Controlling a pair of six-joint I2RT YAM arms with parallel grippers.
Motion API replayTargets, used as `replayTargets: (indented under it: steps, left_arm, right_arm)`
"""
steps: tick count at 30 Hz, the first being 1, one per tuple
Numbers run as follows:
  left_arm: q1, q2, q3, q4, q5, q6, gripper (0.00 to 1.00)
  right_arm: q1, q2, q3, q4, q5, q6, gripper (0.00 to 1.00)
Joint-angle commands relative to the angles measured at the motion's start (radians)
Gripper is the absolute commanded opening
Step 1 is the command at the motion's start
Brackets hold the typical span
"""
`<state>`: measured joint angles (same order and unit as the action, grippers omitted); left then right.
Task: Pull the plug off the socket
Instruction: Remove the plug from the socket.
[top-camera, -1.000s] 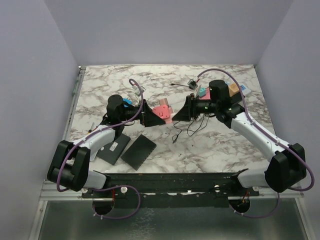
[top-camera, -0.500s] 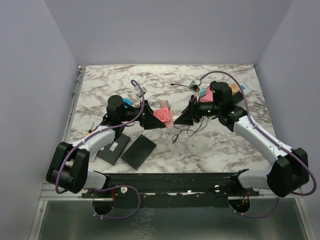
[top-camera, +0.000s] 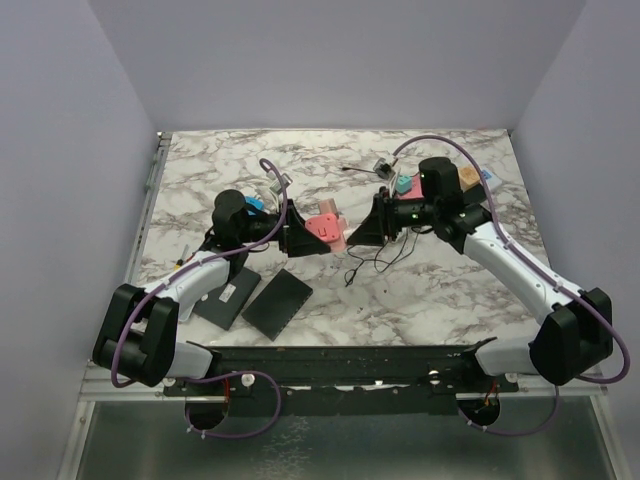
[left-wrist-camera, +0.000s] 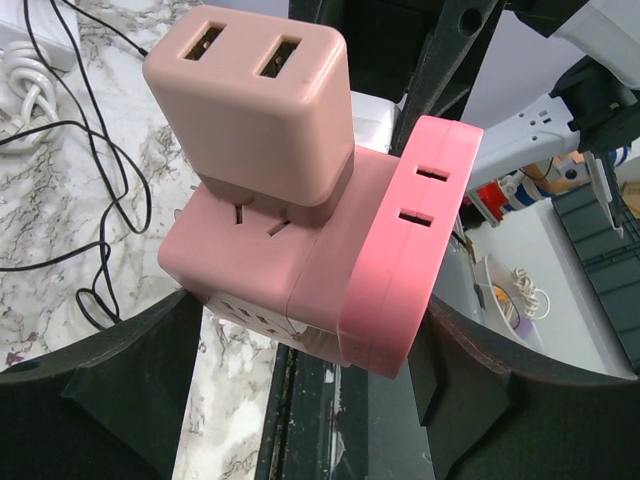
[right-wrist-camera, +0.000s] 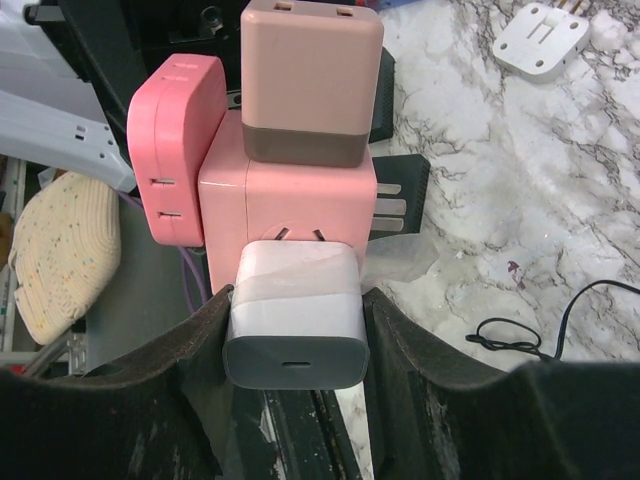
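Two black pads lie near the table's front edge, left of middle. Above mid-table the left gripper clamps the pink socket by its sides. The right gripper is clenched on the white plug seated in the facing side. A tan charger and a flat pink plug crowd two other faces. Thin black wire trails underneath. Bare marble runs along the far and left edges. Coloured blocks behind the right wrist are half hidden, and I cannot make them out.

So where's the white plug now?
White plug: bottom centre of right wrist view, in the right gripper, plugged into the pink socket the left gripper holds.
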<state>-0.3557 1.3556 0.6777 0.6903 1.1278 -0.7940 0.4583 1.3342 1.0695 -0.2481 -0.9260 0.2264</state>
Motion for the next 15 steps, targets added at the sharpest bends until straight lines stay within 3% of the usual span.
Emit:
replayTargets:
  steps: [1,7,15]
  left_arm:
    - [0.027,-0.005,0.019,-0.087,-0.116,0.075,0.00]
    - [0.027,-0.015,0.053,-0.252,-0.160,0.195,0.00]
    - [0.027,-0.023,0.062,-0.287,-0.169,0.220,0.00]
  right_arm:
    - [0.024,0.024,0.073,-0.108,-0.027,0.003,0.00]
    - [0.025,0.066,0.123,-0.198,0.031,0.007,0.00]
    - [0.025,0.081,0.137,-0.207,0.041,0.025,0.00]
